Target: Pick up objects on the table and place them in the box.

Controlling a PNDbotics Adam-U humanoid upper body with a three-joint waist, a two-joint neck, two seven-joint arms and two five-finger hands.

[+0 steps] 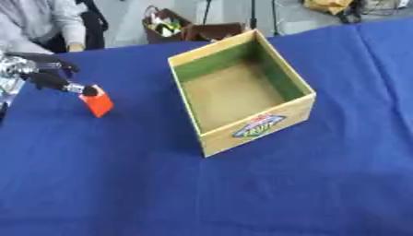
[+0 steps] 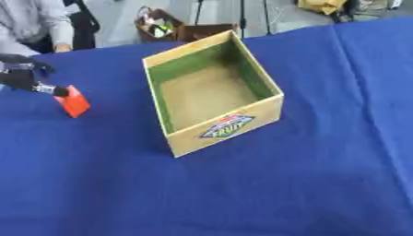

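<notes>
The fingers (image 1: 68, 86) of the left hand (image 1: 44, 76) are open, one fingertip in front of the top corner of a small orange-red block (image 1: 98, 103), with the thumb (image 1: 56, 64) arched above them. The hand comes in from the left edge of both views, black with a silver joint showing at the wrist, and it sits at the left part of the worktop (image 1: 202, 193). The block is tilted at the fingertips, its lower corner pointing down toward the blue cloth; whether that corner touches the cloth or is just above it cannot be told.

The box (image 1: 250, 129) stands well to the right of the block, near the middle of the worktop and turned at an angle to its edge. It is an open wooden box with pale outer walls, green-tinted inner walls and a plain brown floor. Its near wall carries a diamond-shaped label (image 1: 259, 126) in blue, red and white. Nothing can be seen lying inside it.

The blue cloth covers the whole worktop and shows a few soft creases toward the right side. The block is apart from the box, with bare cloth between them.

The right hand shows in neither view.
</notes>
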